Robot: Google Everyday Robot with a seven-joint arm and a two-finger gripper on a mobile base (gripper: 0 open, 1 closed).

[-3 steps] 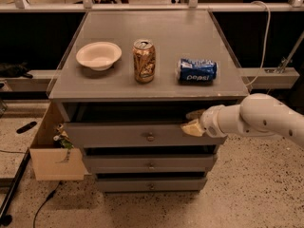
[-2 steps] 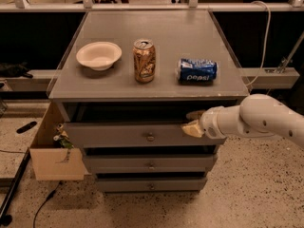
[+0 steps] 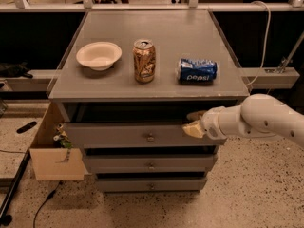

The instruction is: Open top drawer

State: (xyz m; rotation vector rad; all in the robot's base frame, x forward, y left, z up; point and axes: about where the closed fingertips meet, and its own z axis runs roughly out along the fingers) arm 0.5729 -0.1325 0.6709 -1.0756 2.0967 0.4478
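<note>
The end effector [image 3: 194, 122] is at the upper rim of the top drawer [image 3: 118, 136], at three o'clock from its knob [image 3: 150, 137].

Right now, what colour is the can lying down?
Blue can, seen in the camera view; the gripper is at the top drawer, right side.

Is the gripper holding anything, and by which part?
Cannot tell: the gripper is at the upper front edge of the top drawer, right of its knob.
</note>
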